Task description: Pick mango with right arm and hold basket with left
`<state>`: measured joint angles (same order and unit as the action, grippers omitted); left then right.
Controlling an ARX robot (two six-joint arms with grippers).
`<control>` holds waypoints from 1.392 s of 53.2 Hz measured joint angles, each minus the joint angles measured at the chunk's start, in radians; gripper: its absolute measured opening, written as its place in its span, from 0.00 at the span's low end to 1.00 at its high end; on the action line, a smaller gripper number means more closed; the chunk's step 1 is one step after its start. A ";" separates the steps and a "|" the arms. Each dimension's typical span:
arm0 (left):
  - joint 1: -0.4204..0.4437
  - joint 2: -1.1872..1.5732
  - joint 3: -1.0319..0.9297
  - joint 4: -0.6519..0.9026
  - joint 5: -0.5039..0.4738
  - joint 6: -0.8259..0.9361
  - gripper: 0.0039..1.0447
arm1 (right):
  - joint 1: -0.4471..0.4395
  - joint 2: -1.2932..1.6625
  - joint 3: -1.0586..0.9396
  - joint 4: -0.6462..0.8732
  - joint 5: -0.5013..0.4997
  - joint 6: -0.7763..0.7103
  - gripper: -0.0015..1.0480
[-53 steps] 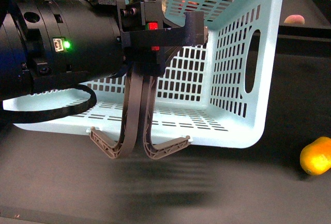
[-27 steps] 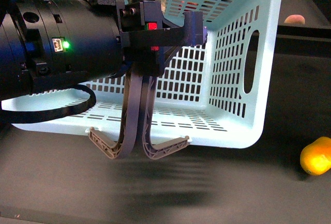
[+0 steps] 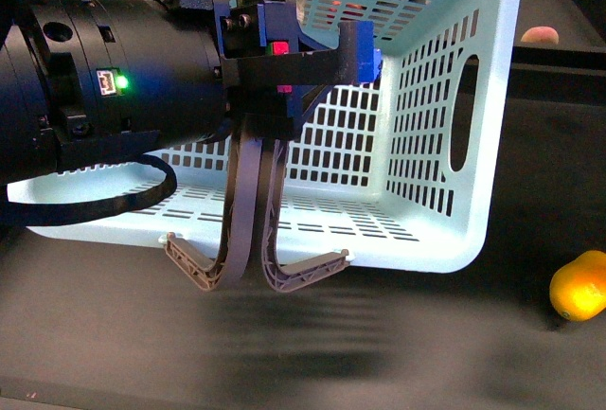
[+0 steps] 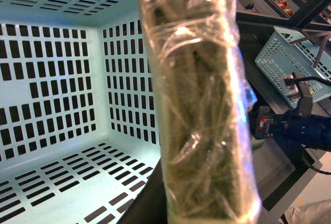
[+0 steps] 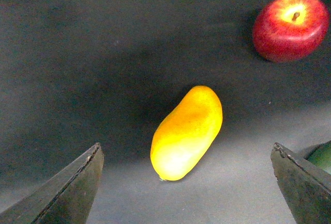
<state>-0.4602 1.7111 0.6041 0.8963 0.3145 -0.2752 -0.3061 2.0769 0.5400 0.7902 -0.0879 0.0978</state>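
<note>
Black left gripper (image 3: 270, 112) grips the light-blue plastic basket (image 3: 426, 230).
Right gripper (image 5: 186, 146) hangs wide open, empty, over the oval yellow-orange mango (image 5: 187, 128), at basket's 4 o'clock.

1. The basket (image 3: 492, 98) is showing smooth light-blue plastic, faintly gleaming.
2. The left gripper's fingers are looking ribbed, matt grey-brown plastic.
3. The left arm (image 3: 114, 79) is wearing hard black casing, dully sheened.
4. The mango (image 5: 187, 132) is glowing smooth and softly glossy; the apple (image 5: 290, 26) is shining waxier.
5. The bench (image 5: 103, 53) is lying dark and matt.
6. Crinkled clear film (image 4: 201, 79) is glinting over fibrous stuff.
</note>
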 joint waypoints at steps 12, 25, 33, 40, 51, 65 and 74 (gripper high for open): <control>0.000 0.000 0.000 0.000 0.000 0.000 0.07 | -0.002 0.211 0.123 0.026 0.037 0.055 0.92; 0.000 0.000 0.000 0.000 0.000 0.001 0.07 | 0.006 0.409 0.251 0.087 0.109 0.145 0.92; 0.000 0.000 0.000 0.000 0.000 0.001 0.07 | 0.023 0.475 0.300 0.087 0.124 0.164 0.92; 0.000 0.000 0.000 0.000 0.000 0.001 0.07 | 0.035 0.512 0.328 0.107 0.145 0.170 0.92; 0.000 0.000 0.000 0.000 0.000 0.001 0.07 | 0.053 0.561 0.373 0.106 0.151 0.173 0.92; 0.000 0.000 0.000 0.000 0.000 0.002 0.07 | 0.068 0.602 0.399 0.093 0.168 0.173 0.92; 0.000 0.000 0.000 0.000 0.000 0.002 0.07 | 0.069 0.623 0.420 0.082 0.177 0.172 0.92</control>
<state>-0.4602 1.7111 0.6041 0.8963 0.3145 -0.2737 -0.2367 2.6999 0.9596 0.8726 0.0891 0.2699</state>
